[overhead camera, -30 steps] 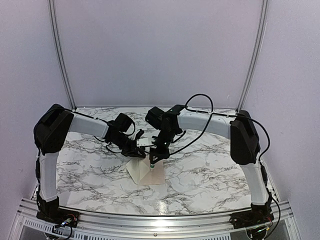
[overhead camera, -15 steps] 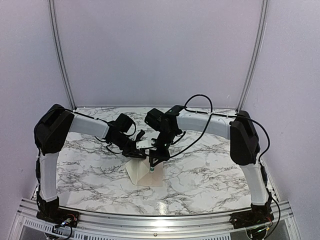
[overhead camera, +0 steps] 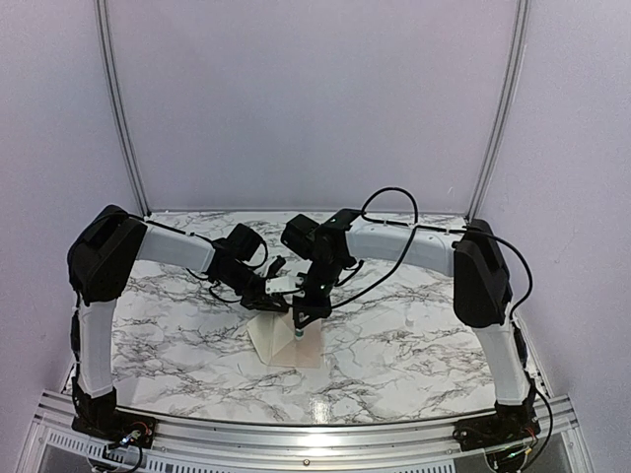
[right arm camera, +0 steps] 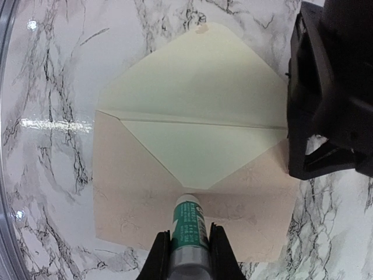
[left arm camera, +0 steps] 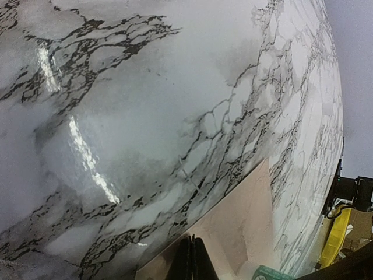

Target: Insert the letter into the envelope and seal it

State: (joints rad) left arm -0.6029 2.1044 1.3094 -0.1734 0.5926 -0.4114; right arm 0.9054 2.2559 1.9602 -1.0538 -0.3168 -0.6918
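The envelope [right arm camera: 140, 186] lies open on the marble table, pinkish-tan outside and cream inside. Its triangular flap [right arm camera: 192, 76] is folded back, away from the body. It also shows in the top view [overhead camera: 281, 347] and the left wrist view [left arm camera: 245, 221]. No separate letter sheet shows, and I cannot tell if it is inside. My right gripper [right arm camera: 189, 248] is shut on a green glue stick [right arm camera: 189, 224]. The stick's tip rests on the body just below the V opening. My left gripper [left arm camera: 193, 256] is shut, its tips down on the envelope's edge.
In the right wrist view the left gripper's black body [right arm camera: 329, 87] stands over the envelope's right edge, close to the glue stick. In the top view both arms meet over the table's middle [overhead camera: 299, 330]. A metal rail [overhead camera: 296, 434] runs along the near edge.
The right wrist and forearm have shifted slightly to the left. The glue stick's tip stays at about the same spot on the envelope. The left arm has not moved.
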